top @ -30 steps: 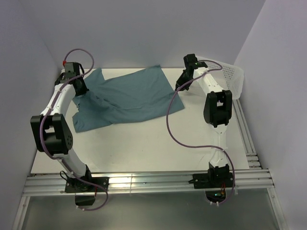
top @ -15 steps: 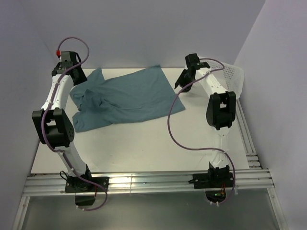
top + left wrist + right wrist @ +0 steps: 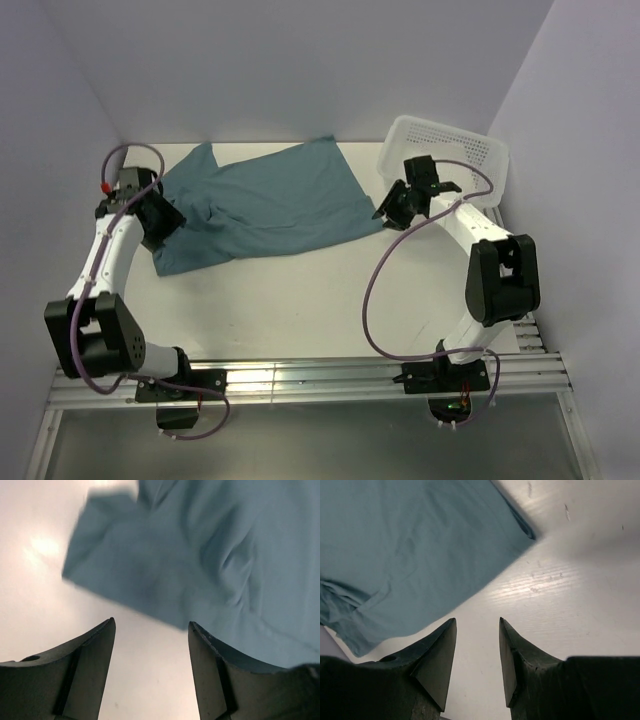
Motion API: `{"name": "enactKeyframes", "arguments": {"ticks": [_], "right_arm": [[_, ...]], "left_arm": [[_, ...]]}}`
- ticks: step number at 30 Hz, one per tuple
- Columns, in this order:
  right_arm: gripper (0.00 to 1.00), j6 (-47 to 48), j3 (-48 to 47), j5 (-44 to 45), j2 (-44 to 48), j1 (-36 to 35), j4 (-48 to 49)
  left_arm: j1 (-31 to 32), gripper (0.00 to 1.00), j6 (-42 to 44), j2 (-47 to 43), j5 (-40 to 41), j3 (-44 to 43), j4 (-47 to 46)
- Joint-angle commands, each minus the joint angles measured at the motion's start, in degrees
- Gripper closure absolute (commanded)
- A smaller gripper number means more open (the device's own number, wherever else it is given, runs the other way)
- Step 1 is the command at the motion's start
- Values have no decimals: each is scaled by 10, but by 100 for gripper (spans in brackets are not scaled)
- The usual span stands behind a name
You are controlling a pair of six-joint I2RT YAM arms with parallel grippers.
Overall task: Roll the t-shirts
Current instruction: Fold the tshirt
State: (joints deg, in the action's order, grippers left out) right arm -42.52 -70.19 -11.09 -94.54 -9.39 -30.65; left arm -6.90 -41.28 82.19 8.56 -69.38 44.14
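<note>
The t-shirt (image 3: 265, 205) lies spread and rumpled on the table (image 3: 300, 300). The left gripper (image 3: 150, 624) and right gripper (image 3: 477, 621) hover at its opposite edges, jaws parted and empty.

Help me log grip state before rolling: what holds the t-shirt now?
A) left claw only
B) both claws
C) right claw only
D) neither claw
D: the wrist views show the left claw and right claw open with only table in the gap, the t-shirt lying free.

White table (image 3: 300, 300) bears t-shirt (image 3: 270, 205) and, seemingly, basket (image 3: 470, 150).
</note>
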Motion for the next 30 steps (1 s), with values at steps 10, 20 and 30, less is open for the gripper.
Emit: {"name": "enactKeyframes", "arguments": {"ticks": [10,20,30], "right_arm": [[53,-102,111,80,-21,-11,216],[52,-138,86,155,-90,-42,204],[67,-191,58,201,-118,-51,170]], "left_arm": [[-31,35,-91,-115,-81,178,-24],[-124,34,-77,-107,-116,243,-62],[-165,34,-99,-65,-107,261,-108]]}}
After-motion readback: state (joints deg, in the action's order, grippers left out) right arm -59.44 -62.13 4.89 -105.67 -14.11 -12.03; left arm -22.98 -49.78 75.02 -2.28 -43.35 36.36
